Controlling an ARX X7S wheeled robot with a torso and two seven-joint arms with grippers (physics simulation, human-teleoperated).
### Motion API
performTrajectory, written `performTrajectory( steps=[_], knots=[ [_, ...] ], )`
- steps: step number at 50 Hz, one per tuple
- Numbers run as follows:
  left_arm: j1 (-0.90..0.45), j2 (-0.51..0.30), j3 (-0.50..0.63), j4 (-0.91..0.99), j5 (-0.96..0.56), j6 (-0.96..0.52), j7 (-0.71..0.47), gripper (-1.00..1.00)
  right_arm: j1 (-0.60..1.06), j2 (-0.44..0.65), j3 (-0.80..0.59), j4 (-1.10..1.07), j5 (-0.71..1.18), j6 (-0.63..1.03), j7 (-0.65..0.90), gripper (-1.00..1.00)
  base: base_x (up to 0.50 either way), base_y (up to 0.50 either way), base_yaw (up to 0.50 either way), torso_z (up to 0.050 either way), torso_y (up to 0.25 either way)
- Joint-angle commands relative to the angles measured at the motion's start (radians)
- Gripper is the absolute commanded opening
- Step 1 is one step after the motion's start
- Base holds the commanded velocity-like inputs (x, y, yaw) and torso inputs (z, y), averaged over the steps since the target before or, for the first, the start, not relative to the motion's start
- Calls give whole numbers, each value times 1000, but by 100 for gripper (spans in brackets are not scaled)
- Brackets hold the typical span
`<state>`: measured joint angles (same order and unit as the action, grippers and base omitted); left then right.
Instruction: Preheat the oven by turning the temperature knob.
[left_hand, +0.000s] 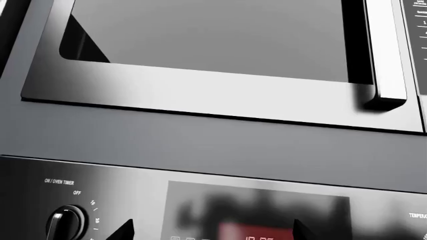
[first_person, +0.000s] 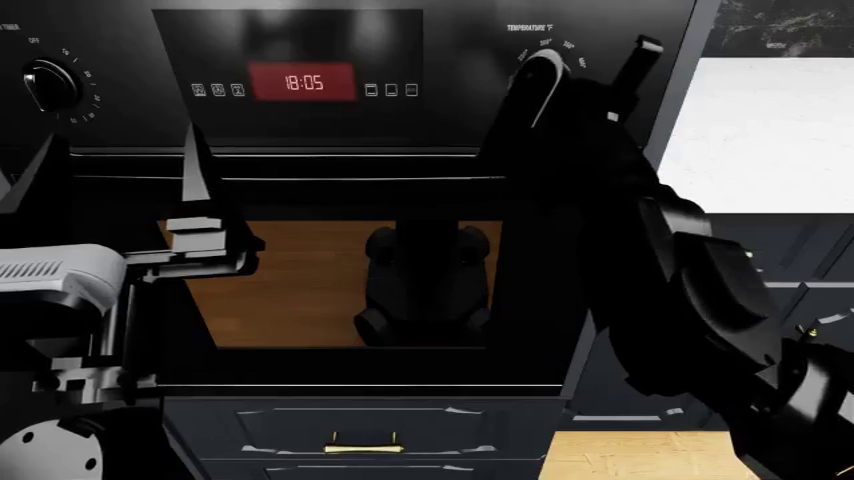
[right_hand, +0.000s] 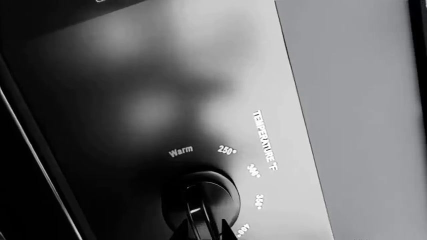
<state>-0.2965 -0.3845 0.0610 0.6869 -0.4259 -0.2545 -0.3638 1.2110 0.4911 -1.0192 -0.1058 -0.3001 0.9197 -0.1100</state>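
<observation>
Jaws of the right gripper straddle the temperature knob, closure indeterminable; a loose grip risks slipping off without turning it.

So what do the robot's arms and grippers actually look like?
Both arms are mostly glossy black and chunky. The right arm is built of rounded, jointed segments, with one pale oval patch near its wrist. The left arm carries a light grey ribbed housing and a white disc with small holes. The left gripper has two slim black pointed fingers. No cables or lettering show.
</observation>
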Motion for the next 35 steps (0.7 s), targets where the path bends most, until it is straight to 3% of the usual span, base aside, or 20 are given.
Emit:
performTrajectory(
  steps=[1,35],
  knots=[
    [3,-4,-1,5,-4,0,-6,100,-9,-12,38,-17,7,-1,5,-100,0,0,0,0,0],
    [-2,-11,4,-5,-8,9,-11,100,10,-28,58,-14,26,6,-14,-100,-1,0,0,0,1]
  ],
)
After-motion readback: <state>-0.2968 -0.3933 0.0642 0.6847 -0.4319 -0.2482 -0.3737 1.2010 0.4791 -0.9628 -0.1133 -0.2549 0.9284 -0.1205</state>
